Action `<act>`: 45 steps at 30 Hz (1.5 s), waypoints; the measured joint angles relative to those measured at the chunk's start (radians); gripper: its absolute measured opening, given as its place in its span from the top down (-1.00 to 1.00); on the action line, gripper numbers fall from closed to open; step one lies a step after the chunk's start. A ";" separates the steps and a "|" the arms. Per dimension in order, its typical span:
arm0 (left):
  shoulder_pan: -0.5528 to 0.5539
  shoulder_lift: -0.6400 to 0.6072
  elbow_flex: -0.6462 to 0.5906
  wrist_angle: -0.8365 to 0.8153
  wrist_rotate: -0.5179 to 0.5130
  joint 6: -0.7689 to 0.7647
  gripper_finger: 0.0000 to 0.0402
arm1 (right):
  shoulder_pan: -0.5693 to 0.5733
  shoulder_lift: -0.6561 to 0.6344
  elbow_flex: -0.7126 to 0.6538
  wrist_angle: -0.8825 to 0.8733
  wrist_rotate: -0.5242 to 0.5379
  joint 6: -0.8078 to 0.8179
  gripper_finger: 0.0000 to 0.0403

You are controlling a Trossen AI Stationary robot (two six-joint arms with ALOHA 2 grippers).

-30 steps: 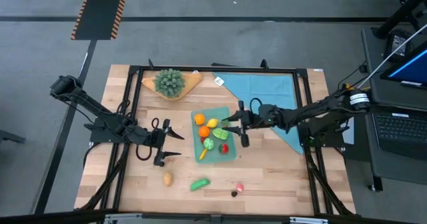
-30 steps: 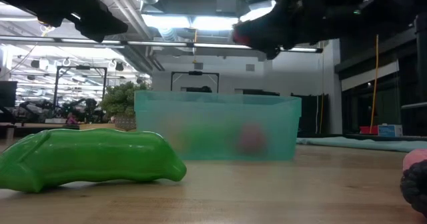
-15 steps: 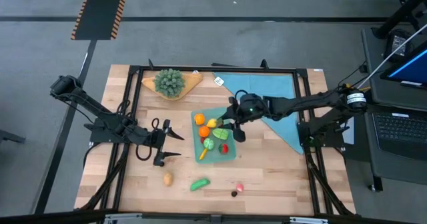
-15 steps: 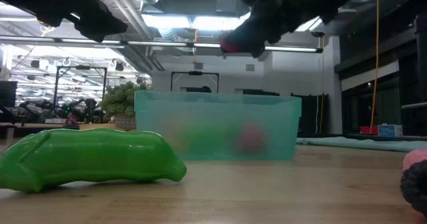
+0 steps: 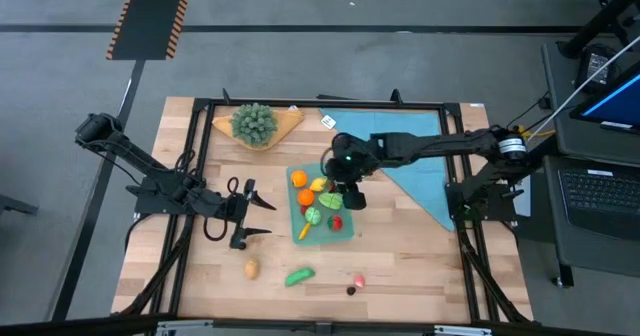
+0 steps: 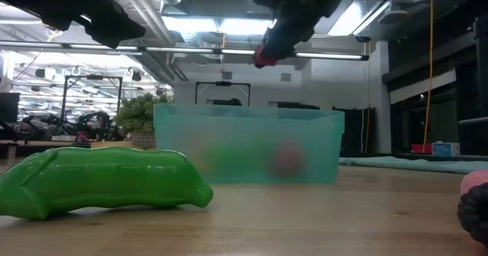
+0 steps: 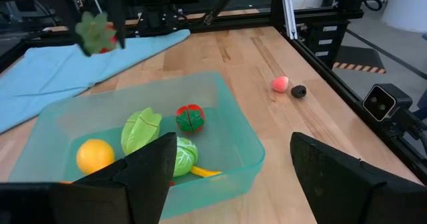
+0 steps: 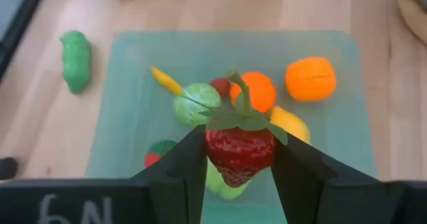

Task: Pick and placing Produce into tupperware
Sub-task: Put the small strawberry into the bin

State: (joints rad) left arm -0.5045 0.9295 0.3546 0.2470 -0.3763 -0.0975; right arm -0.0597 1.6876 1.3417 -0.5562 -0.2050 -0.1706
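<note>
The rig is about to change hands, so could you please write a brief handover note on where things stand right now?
Right gripper: shut on a strawberry, held above the tupperware.
Left gripper: open and empty, over the table left of the tupperware.
Done: several produce pieces are in the tupperware, including two oranges, a lemon and a tomato.
Left: release the strawberry, then collect the green pea pod, the brown piece, the pink piece and the dark piece from the table's front.

One camera looks straight down on the wooden counter (image 5: 400, 266); another sits level at its surface; both wrist cameras closely share the translucent teal-green plastic container (image 7: 240, 134).
</note>
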 joint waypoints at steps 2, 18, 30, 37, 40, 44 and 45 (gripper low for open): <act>0.000 0.000 0.000 0.000 0.000 -0.002 -0.43 | -0.009 0.033 0.046 -0.056 0.001 -0.025 0.30; 0.000 0.000 0.000 -0.030 0.000 0.000 -0.43 | -0.052 0.192 0.124 -0.130 0.064 -0.150 0.30; 0.000 0.000 0.000 -0.032 0.000 0.001 -0.43 | -0.051 0.305 0.123 -0.128 0.231 -0.221 0.30; 0.000 0.000 0.000 -0.032 0.000 0.002 -0.43 | -0.052 0.307 0.123 -0.129 0.235 -0.222 0.30; 0.000 0.000 0.000 -0.032 0.000 0.002 -0.43 | -0.052 0.307 0.123 -0.128 0.235 -0.211 0.30; 0.000 0.000 0.000 -0.032 0.000 0.002 -0.43 | -0.052 0.307 0.096 -0.115 0.235 -0.204 0.30; 0.000 0.000 0.000 -0.032 0.000 0.002 -0.43 | -0.052 0.307 0.089 -0.116 0.236 -0.201 0.30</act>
State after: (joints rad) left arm -0.5046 0.9295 0.3546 0.2146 -0.3763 -0.0959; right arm -0.1112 1.9945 1.4305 -0.6724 0.0307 -0.3717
